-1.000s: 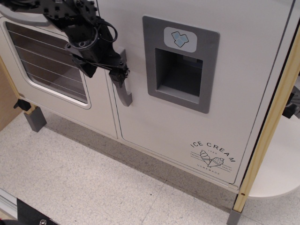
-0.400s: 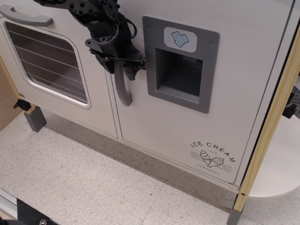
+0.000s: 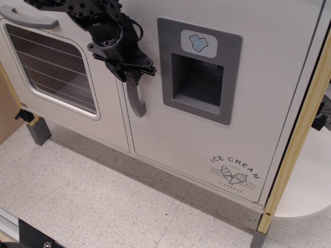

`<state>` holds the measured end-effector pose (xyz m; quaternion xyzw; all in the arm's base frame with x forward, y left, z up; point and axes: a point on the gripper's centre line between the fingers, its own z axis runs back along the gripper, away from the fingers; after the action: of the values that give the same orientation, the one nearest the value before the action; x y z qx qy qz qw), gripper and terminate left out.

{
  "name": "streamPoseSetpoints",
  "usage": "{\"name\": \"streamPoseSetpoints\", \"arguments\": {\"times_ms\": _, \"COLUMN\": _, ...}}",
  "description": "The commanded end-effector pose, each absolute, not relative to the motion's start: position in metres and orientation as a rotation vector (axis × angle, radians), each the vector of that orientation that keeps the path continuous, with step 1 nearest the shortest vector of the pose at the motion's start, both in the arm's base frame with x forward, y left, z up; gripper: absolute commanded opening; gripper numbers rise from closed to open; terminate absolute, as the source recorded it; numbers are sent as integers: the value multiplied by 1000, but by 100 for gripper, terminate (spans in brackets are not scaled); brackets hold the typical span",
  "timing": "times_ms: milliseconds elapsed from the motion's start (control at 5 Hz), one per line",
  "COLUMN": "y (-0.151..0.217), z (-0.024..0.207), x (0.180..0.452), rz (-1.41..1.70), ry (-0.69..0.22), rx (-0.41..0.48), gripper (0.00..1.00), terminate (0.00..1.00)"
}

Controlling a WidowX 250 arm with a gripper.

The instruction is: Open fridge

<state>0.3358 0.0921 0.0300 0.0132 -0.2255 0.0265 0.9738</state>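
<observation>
The fridge (image 3: 243, 129) is a large white cabinet door with a grey recessed ice-dispenser panel (image 3: 199, 70) and an "ICE CREAM" logo (image 3: 235, 169). The door stands closed, flush with the cabinet front. Its grey curved handle (image 3: 136, 101) runs down the door's left edge. My black gripper (image 3: 135, 76) reaches in from the upper left and sits over the top of the handle. Its fingers stand on both sides of the handle, close against it. The handle's upper end is hidden behind the gripper.
The white oven door (image 3: 51, 67) with a wire-rack window and a grey handle (image 3: 28, 17) is directly left of the fridge. A wooden post (image 3: 297, 139) borders the fridge on the right. The speckled floor (image 3: 103, 196) lies below.
My gripper moved from the left side of the handle up and right onto its top, then shifted slightly left with its fingers drawn closer around the handle. The door has not moved.
</observation>
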Motion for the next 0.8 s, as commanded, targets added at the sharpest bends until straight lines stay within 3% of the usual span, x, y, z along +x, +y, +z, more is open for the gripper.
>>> {"name": "streamPoseSetpoints", "arguments": {"times_ms": 0, "y": 93, "z": 45, "x": 307, "rz": -9, "ry": -470, "rx": 22, "gripper": 0, "terminate": 0}}
{"name": "streamPoseSetpoints", "arguments": {"times_ms": 400, "y": 80, "z": 55, "x": 256, "rz": -79, "ry": -469, "rx": -57, "gripper": 0, "terminate": 0}}
{"name": "streamPoseSetpoints", "arguments": {"times_ms": 600, "y": 85, "z": 53, "x": 236, "rz": -50, "ry": -408, "rx": -94, "gripper": 100, "terminate": 0}}
